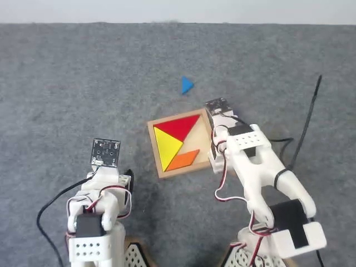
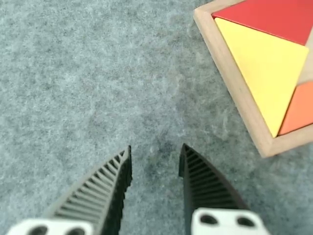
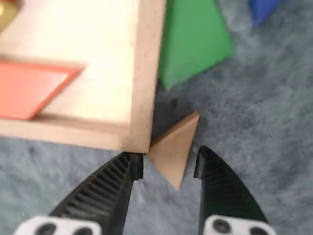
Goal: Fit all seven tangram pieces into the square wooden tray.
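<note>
The square wooden tray (image 1: 157, 169) lies mid-table holding a red triangle (image 1: 181, 127), a yellow triangle (image 1: 166, 143) and an orange parallelogram (image 1: 182, 159). My right gripper (image 3: 168, 166) is open just outside the tray's corner (image 3: 142, 142), its fingers on either side of a tan triangle (image 3: 173, 147) that lies on the carpet against that corner. A green square (image 3: 193, 39) rests outside the tray's rim, farther on. A small blue triangle (image 1: 187, 85) lies beyond the tray. My left gripper (image 2: 155, 152) is open over bare carpet, short of the tray's near corner (image 2: 264, 147).
Grey carpet (image 1: 83, 83) covers the table, with free room to the left and far side. The right arm (image 1: 250, 156) overhangs the tray's right edge. A black cable (image 1: 306, 122) runs along the right side.
</note>
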